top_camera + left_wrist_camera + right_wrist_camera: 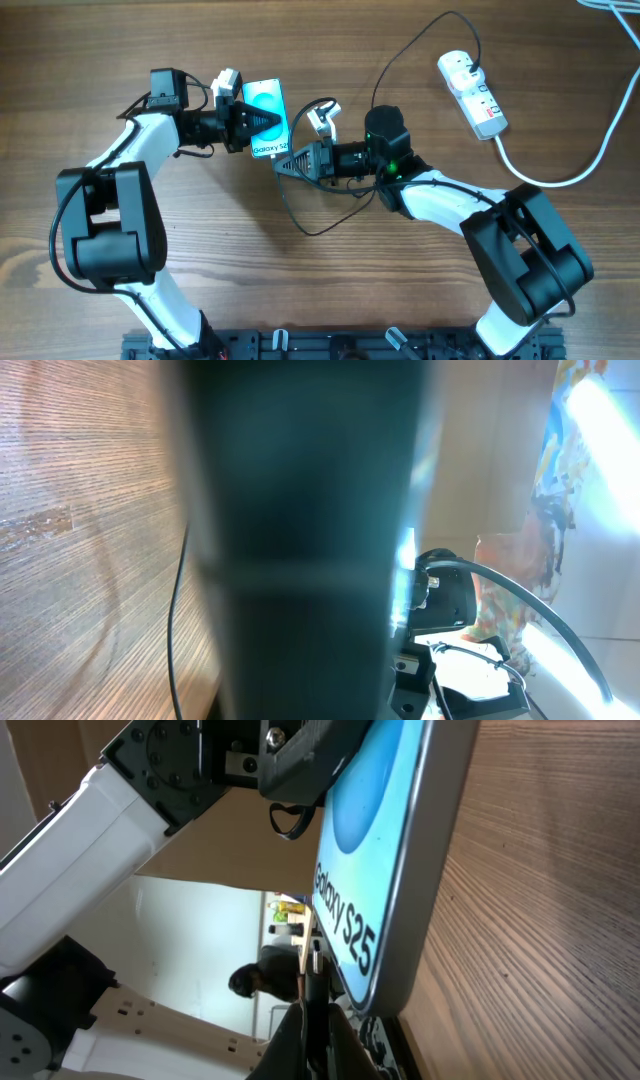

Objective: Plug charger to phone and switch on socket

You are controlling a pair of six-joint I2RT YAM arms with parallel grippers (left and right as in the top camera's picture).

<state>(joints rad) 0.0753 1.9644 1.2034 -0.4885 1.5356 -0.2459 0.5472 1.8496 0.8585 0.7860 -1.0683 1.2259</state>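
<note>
Charger [396, 57] first: thin black cord, pinched at its connector end between the closed fingers [335, 1055] of the right gripper [282, 164], tip pointing at the bottom edge of the phone [262, 97]. Impossible to tell whether seated in the port or just short of it. Probably almost weightless and limp along its length, stiff only at the small plug. Best held right behind the tip, as here, so as not to buckle when pushed. Slack looped on the table [330, 295] and running off to the socket [474, 95], well apart at the far right, so little pull-back expected.

Phone held tilted by the left gripper [272, 121], shut on it with one finger over the glowing screen. Likely rigid but smooth and glassy, prone to slipping or twisting under an end-on push. Firm hold near the middle advisable, as now. Left wrist view too blurred to add anything about the grip.

Red switches [486, 104] on the socket out of reach of both arms for now.
</note>
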